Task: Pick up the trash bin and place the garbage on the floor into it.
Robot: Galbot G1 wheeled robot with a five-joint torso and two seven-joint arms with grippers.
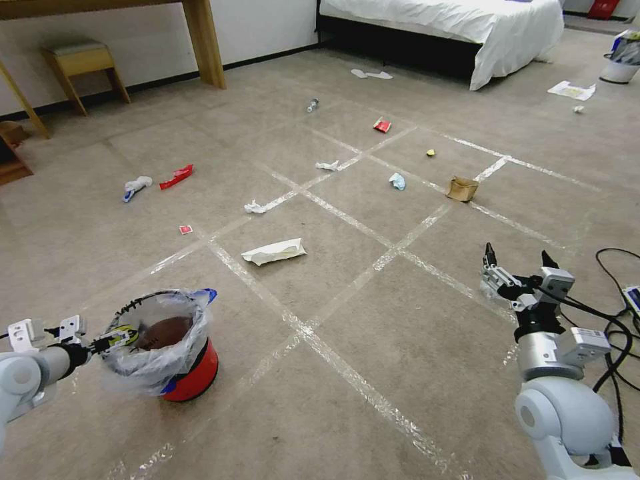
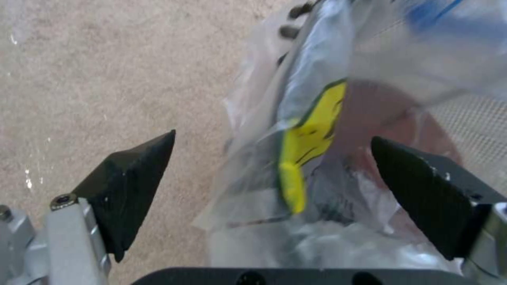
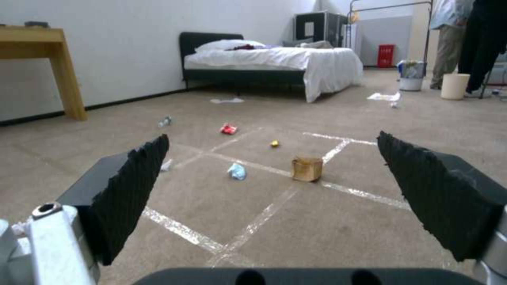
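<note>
Nearest the robot, the trash bin (image 1: 190, 370) stands on the floor (image 1: 373, 400), red body, crinkly clear bag liner with a blue edge. Left gripper (image 1: 123, 335) is at the bin's near rim, its fingers spread wide, one outside the bag and one over the liner; nothing clamped in the left wrist view, where the bag (image 2: 317, 158) lies between the two black pads. A yellow marked piece shows through the plastic there.

Right gripper (image 1: 520, 260) hangs well to the right of the bin, above the carpet, fingers parted and empty.

Beyond the bin: white paper sheet (image 1: 274, 251) just past it beside a tape line. Farther, a small red wrapper (image 1: 185, 229), a crumpled tissue (image 1: 255, 207), a long red wrapper (image 1: 177, 177) and a white-and-blue wad (image 1: 136, 186).

Farther still from the bin: light blue mask (image 1: 397, 181), brown paper bag (image 1: 462, 189), another tissue (image 1: 327, 165), a small yellow scrap (image 1: 431, 153), red packet (image 1: 382, 125), plastic bottle (image 1: 312, 105).

Farthest from the bin: the bed (image 1: 467, 23), a wooden desk leg (image 1: 203, 43) and a stool (image 1: 83, 63) by the wall.
</note>
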